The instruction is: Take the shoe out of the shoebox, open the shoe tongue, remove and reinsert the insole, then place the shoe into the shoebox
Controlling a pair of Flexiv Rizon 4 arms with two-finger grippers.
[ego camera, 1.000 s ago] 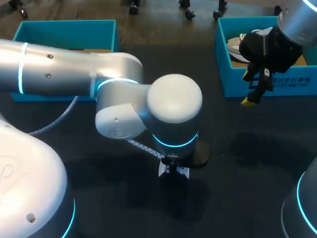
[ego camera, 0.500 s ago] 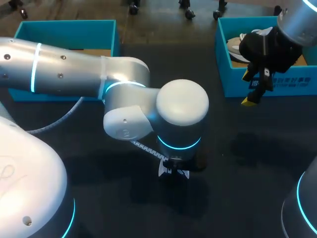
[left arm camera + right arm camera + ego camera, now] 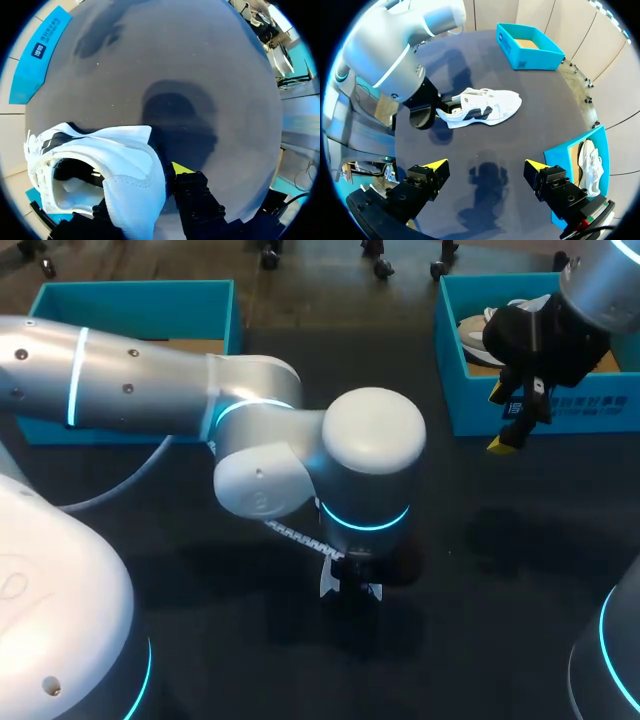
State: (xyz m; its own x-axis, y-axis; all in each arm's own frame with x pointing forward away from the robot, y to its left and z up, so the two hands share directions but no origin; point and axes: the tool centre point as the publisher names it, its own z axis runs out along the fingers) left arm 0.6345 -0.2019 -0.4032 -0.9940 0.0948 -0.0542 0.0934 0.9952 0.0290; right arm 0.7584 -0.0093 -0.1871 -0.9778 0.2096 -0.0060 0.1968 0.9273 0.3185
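Observation:
A white shoe with dark side marks (image 3: 487, 107) stands upright on the dark table, toe toward the far blue box. My left gripper (image 3: 150, 195) stands at its heel and is shut on the heel wall (image 3: 132, 185), with one finger inside the shoe's opening and the yellow-tipped finger (image 3: 182, 168) outside. In the head view the left wrist (image 3: 370, 470) hides most of the shoe; only a white bit (image 3: 335, 585) shows below it. My right gripper (image 3: 500, 418) hangs open and holds nothing in front of the right shoebox (image 3: 540, 410).
The right shoebox holds a second white shoe (image 3: 475, 335). An open blue box (image 3: 130, 300) with a cardboard floor stands at the back left. In the right wrist view my right gripper (image 3: 485, 172) is high over bare table, with the shoe ahead of it.
My left arm has shifted slightly right and lower over the shoe, and its fingers have closed onto the heel. The right arm has not moved.

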